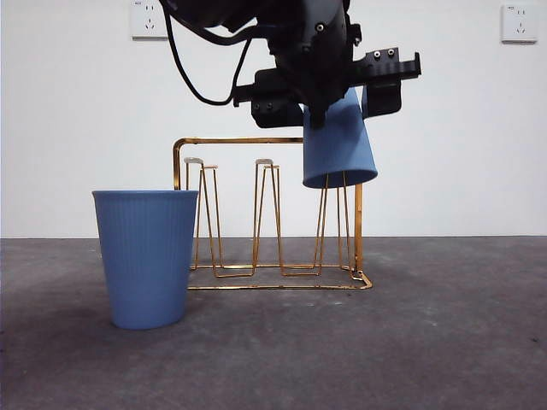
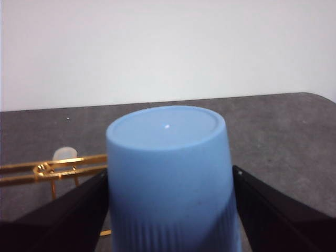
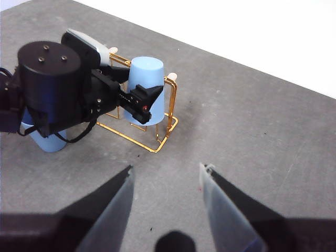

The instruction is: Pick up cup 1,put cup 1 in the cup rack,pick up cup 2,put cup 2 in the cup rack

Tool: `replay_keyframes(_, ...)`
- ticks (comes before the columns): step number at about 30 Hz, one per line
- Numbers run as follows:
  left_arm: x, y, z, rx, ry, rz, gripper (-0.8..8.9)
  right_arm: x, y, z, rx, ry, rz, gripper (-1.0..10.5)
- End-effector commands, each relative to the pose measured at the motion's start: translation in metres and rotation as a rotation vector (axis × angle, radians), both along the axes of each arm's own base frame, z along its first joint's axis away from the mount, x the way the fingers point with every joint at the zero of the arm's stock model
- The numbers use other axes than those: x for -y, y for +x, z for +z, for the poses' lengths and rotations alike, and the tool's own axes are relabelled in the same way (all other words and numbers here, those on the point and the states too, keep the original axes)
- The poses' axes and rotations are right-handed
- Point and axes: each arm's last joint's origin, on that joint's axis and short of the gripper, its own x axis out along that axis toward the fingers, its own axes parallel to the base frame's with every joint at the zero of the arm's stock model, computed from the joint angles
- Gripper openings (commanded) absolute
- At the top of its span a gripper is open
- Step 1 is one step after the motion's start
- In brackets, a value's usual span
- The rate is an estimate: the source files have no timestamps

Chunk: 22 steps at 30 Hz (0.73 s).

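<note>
Cup 1 (image 1: 339, 145), a blue ribbed cup, hangs upside down and slightly tilted, with my left gripper (image 1: 329, 92) shut on its sides. Its mouth sits over the top of the right prong of the gold wire cup rack (image 1: 239, 141), hiding that prong's tip. The left wrist view shows the cup's base (image 2: 168, 173) between both jaws, and the rack's bar (image 2: 52, 170) beside it. Cup 2 (image 1: 146, 256), also blue, stands upright on the table left of the rack. My right gripper (image 3: 165, 184) hovers open and empty, well off from the rack (image 3: 157, 144).
The rack's two left prongs (image 1: 205, 166) carry nothing. The dark grey table (image 1: 444, 325) stretches right of the rack. A white wall with two sockets (image 1: 520, 23) stands behind.
</note>
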Motion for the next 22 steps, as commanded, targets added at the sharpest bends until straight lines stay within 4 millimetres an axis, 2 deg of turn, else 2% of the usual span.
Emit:
replay_keyframes(1, 0.002, 0.003, -0.007, -0.011, -0.011, 0.006, -0.08, 0.0, 0.0, -0.001, 0.004, -0.002, 0.003, 2.2)
replay_keyframes(14, 0.01, 0.006, -0.037, -0.07, 0.012, -0.01, -0.08, 0.0, 0.0, -0.001, 0.003, -0.004, 0.003, 2.2)
replay_keyframes(22, 0.012, 0.006, -0.047, -0.094, 0.041, -0.016, -0.08, 0.0, 0.0, -0.001, 0.002, -0.006, 0.003, 2.2)
